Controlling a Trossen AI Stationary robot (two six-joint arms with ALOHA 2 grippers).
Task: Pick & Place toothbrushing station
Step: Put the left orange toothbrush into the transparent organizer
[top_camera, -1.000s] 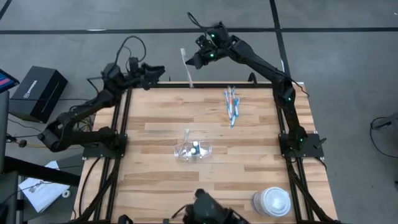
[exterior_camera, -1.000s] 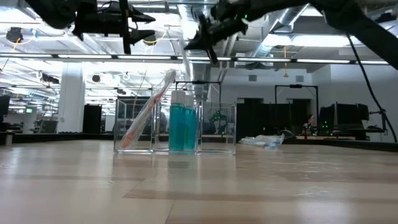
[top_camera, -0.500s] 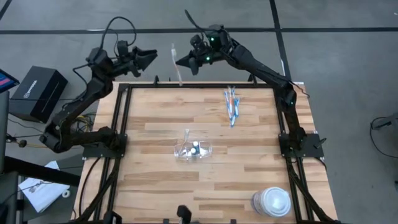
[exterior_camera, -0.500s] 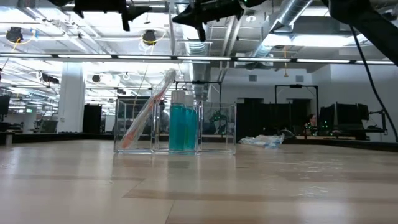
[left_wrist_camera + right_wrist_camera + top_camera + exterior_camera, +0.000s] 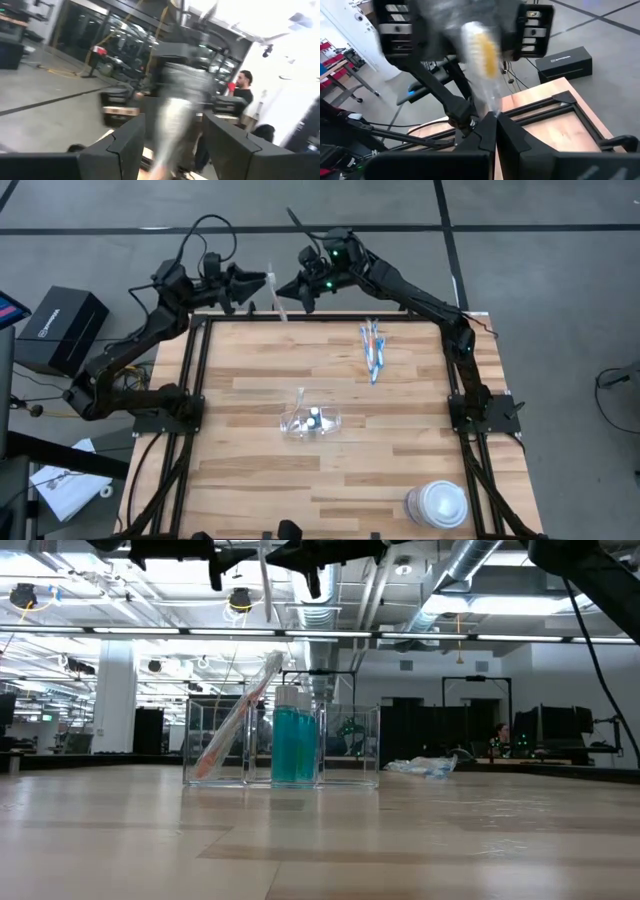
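Right hand: you see it closed on a white toothbrush beyond the tabletop's far edge.
Left hand: open just short of the toothbrush's head.

My two arms are dark, nearly black, built of slim jointed links bolted to black frame posts at the table's 9 and 3 o'clock edges. Loose black cables loop above my left arm near its wrist. My right arm carries small green lights at its wrist and base. My right gripper has angular, matte black fingers with flat bevelled faces.
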